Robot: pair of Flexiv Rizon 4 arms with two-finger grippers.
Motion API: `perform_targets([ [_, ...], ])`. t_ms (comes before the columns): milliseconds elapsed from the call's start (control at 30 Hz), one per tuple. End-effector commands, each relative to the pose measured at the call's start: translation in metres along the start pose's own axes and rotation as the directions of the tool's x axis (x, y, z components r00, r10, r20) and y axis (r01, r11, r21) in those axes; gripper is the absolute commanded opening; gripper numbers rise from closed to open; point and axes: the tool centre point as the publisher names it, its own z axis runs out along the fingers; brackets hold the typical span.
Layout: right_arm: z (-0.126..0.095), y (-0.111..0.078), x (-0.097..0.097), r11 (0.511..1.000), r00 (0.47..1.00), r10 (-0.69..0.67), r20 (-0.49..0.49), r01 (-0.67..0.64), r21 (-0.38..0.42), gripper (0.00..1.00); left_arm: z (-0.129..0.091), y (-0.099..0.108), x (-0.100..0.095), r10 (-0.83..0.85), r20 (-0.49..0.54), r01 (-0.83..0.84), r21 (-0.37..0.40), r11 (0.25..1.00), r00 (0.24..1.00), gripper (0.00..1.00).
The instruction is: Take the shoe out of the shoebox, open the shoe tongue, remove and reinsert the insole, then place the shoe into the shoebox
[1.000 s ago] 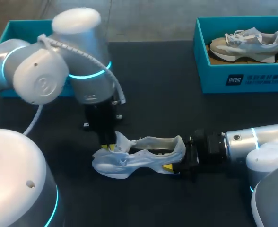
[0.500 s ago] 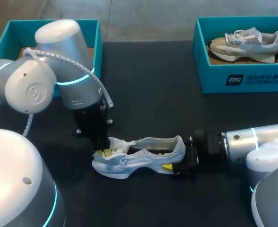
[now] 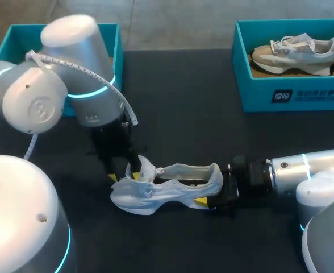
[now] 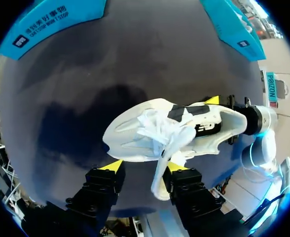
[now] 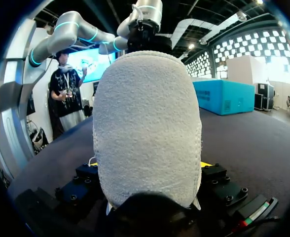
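A white shoe (image 3: pixel 167 190) stands upright on the black table, toe toward my left arm. My right gripper (image 3: pixel 212 194) is shut on its heel, one finger on each side. In the right wrist view the heel (image 5: pixel 147 123) fills the space between the right gripper's (image 5: pixel 150 170) fingers. My left gripper (image 3: pixel 125 176) hangs open just over the toe end, beside the raised tongue (image 3: pixel 146 169). In the left wrist view the shoe (image 4: pixel 135 140) lies ahead of the left gripper (image 4: pixel 145 166), and a white strip of tongue (image 4: pixel 160 173) hangs against one finger.
An open teal shoebox (image 3: pixel 113 51) stands at the back left, partly behind my left arm. A second teal box (image 3: pixel 280 94) at the back right holds a grey shoe (image 3: pixel 295 52). Bare black table lies between the two boxes.
My left gripper was shut on the tongue and drew it toward the toe; now its fingers have spread and the tongue stands free. The right arm has kept still.
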Motion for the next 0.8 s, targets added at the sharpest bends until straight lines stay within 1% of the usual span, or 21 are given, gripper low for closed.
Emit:
perform_targets([
  [33,0.001,0.001,0.001,1.000,1.000,0.001,0.000,-0.001,0.006,0.00,-0.037,0.014,-0.007,0.033,-0.010,-0.032,0.080,0.996,0.999,0.54],
  [100,0.001,0.001,0.001,1.000,1.000,0.001,0.000,-0.001,0.006,0.00,-0.047,0.012,-0.004,0.053,-0.006,-0.052,0.110,0.993,0.999,0.56],
  [267,0.001,0.001,0.001,1.000,1.000,0.001,0.000,-0.001,0.006,0.00,-0.071,0.008,0.010,0.150,0.000,-0.148,0.162,0.976,0.989,0.53],
  [400,0.001,0.001,0.001,1.000,1.000,0.001,0.000,-0.001,0.006,0.00,-0.089,0.005,0.024,0.255,0.017,-0.253,0.204,0.946,0.967,0.44],
  [467,0.001,0.001,0.001,1.000,1.000,0.001,0.000,-0.001,0.006,0.00,-0.097,0.004,0.031,0.313,0.025,-0.311,0.215,0.926,0.949,0.34],
  [500,0.001,0.001,0.001,1.000,1.000,0.001,0.000,-0.001,0.006,0.00,-0.099,0.004,0.034,0.343,0.026,-0.341,0.217,0.915,0.939,0.19],
  [533,0.001,0.001,0.001,1.000,1.000,0.001,0.000,-0.001,0.006,0.00,-0.102,0.004,0.036,0.382,0.019,-0.377,0.210,0.902,0.924,0.00],
  [633,0.001,0.001,0.001,1.000,1.000,0.001,0.000,-0.001,0.006,0.00,-0.106,0.005,0.044,0.496,0.005,-0.487,0.191,0.852,0.869,0.00],
  [767,0.001,0.001,0.001,1.000,1.000,0.001,0.000,-0.001,0.006,0.00,-0.109,0.003,0.053,0.635,-0.003,-0.626,0.161,0.763,0.773,0.00],
  [800,0.001,0.001,0.001,1.000,1.000,0.001,0.000,-0.001,0.006,0.00,-0.110,0.003,0.057,0.688,-0.006,-0.681,0.139,0.719,0.726,0.00],
])
